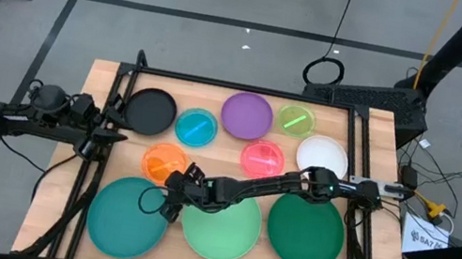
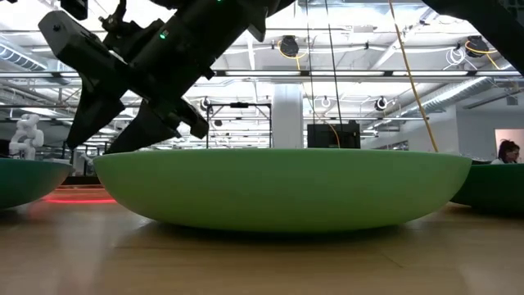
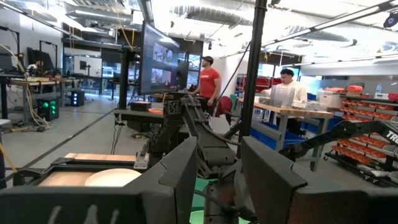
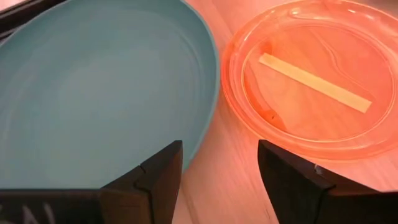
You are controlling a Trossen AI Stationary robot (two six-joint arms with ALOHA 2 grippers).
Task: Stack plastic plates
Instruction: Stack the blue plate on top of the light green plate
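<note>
Ten plastic plates lie singly, bottoms down, on the wooden table. The near row holds the large teal plate (image 1: 128, 216), mint plate (image 1: 221, 228) and dark green plate (image 1: 307, 231). Farther back lie the orange (image 1: 164, 162), pink (image 1: 262, 159), white (image 1: 323, 155), black (image 1: 150, 112), blue (image 1: 196, 126), purple (image 1: 246, 114) and lime (image 1: 296, 120) plates. My right gripper (image 4: 221, 149) stands open, slanting down over the strip of wood between the teal plate (image 4: 93, 87) and the orange plate (image 4: 311, 74). My left gripper (image 3: 219, 155) waits open at the table's left edge.
A black frame (image 1: 239, 86) runs around the table's edges. My right arm (image 1: 269, 186) stretches low across the mint plate from the right side. In the low view the mint plate (image 2: 282, 188) fills the foreground. People stand in the room beyond the table.
</note>
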